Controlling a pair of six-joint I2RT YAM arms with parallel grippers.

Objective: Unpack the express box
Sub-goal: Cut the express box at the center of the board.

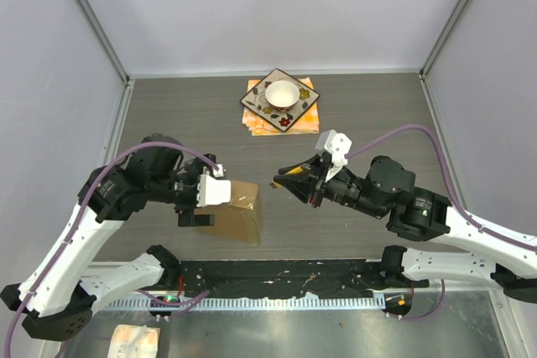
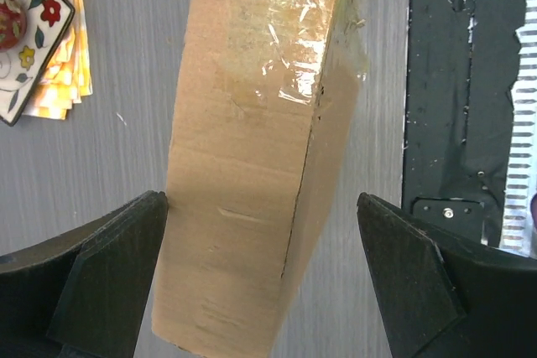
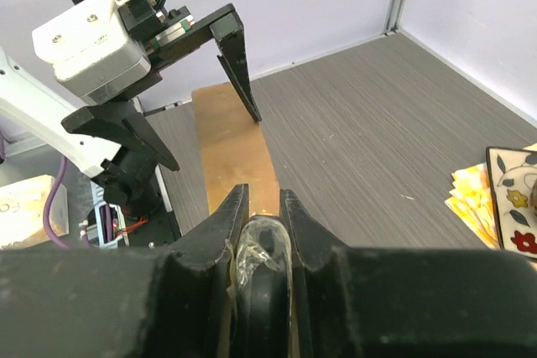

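The express box (image 1: 243,217), plain brown cardboard, stands on edge near the front of the table, with crinkled clear tape (image 2: 306,35) over its far end. My left gripper (image 2: 264,232) is open and straddles the box (image 2: 243,190); the left finger (image 2: 117,274) is at its side and the right finger (image 2: 411,282) is well apart from it. My right gripper (image 3: 262,199) is level with the box's other end (image 3: 231,136), shut on a yellow and black box cutter (image 3: 256,249). From above, the right gripper (image 1: 279,183) sits just right of the box.
A flower-patterned square plate (image 1: 258,105) with a white bowl (image 1: 281,92) lies on orange papers (image 1: 307,120) at the back centre. Grey walls enclose the table. A black base rail (image 1: 285,278) runs along the near edge.
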